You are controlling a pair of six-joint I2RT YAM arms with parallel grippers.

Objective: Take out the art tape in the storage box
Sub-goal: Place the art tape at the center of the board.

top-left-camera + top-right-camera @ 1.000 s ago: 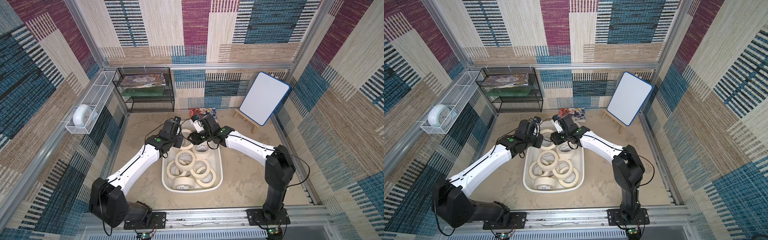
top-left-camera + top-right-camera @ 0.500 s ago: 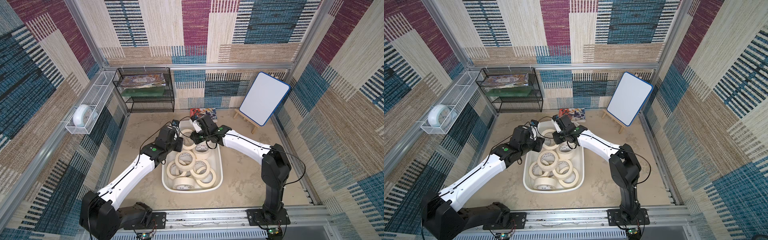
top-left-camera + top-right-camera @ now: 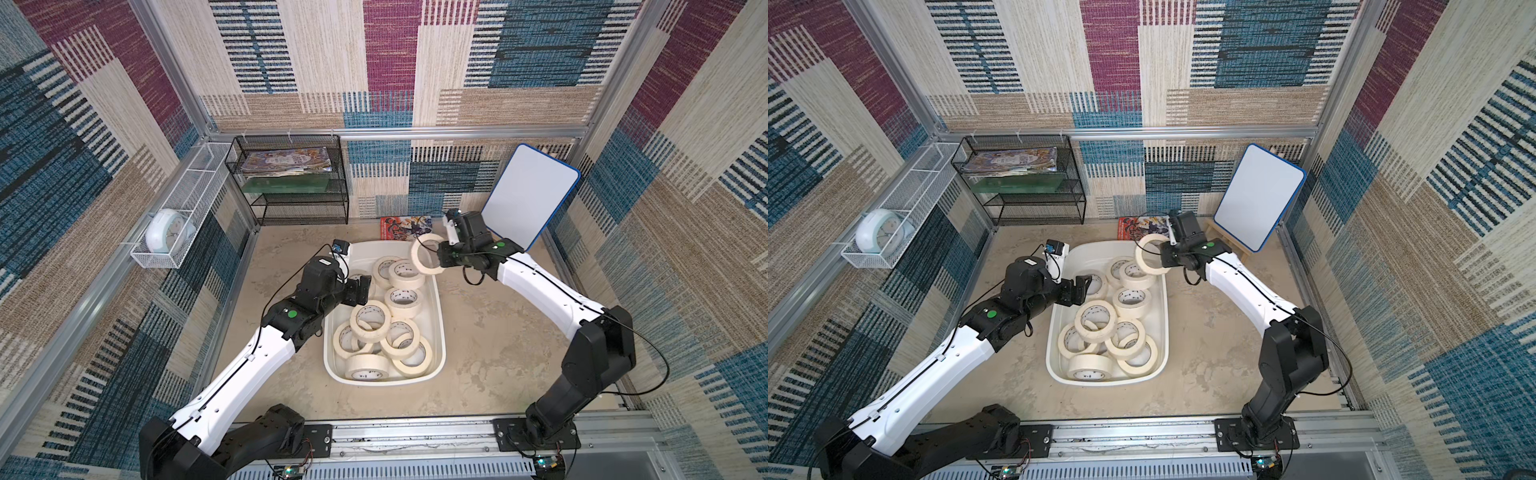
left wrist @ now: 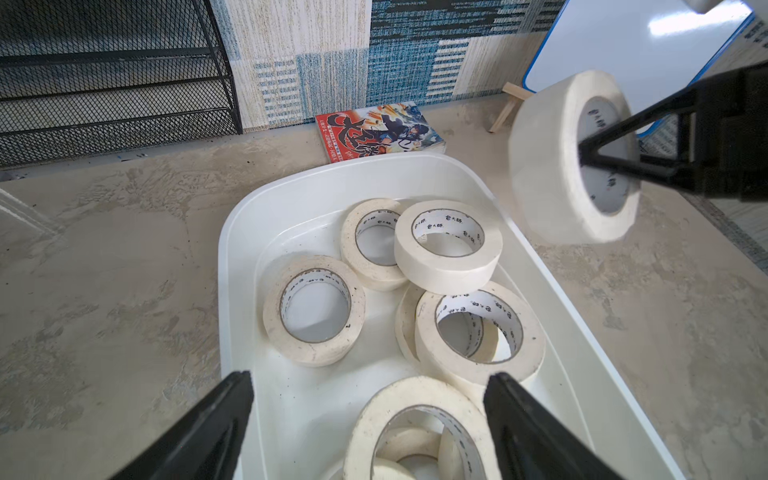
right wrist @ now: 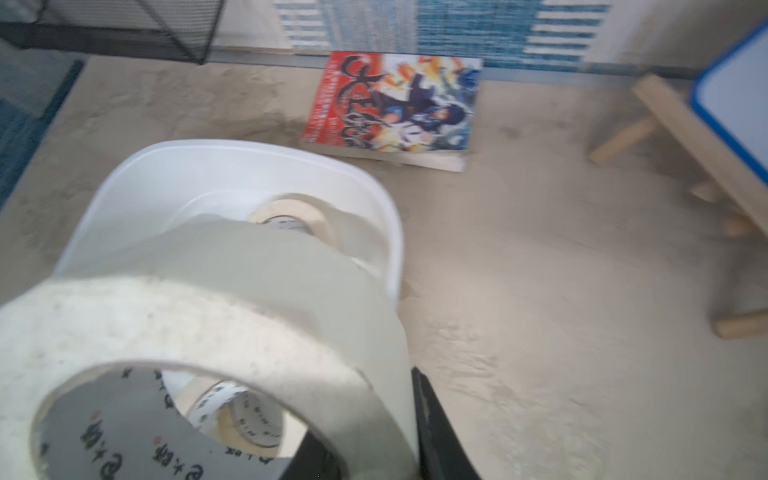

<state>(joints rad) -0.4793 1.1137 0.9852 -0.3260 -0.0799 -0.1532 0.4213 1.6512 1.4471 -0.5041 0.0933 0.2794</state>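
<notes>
Most of the art tape [image 3: 365, 365] lies in the storage box [image 3: 374, 251], in the middle of both top views. The rolls are piled up, some flat and some leaning on each other. The very top end of the box and gaps along its sides show bare white.

One roll is out of the pile. This lifted roll [image 4: 540, 174] hangs in the air over the upper right corner of the box, tipped up on its edge. The right end effector [image 4: 586, 157] is clenched on it. We think one finger sits inside the hole and one outside, pinching the wall of the ring. That makes sense to us, because a whole roll looks too fat to squeeze from both sides, but its wall is thin.

The left end effector [image 4: 370, 378] is released, with its fingers spread wide, and it grasps nothing. It hangs over the left side of the box, with rolls right below it. We guess it is spread like this so a finger can slip into a hole.

Around the box the counter [image 3: 498, 332] is bare, with room to put rolls down. A bright book [image 3: 405, 227] lies just past the upper end of the box, so the lifted roll should land away from it
</notes>
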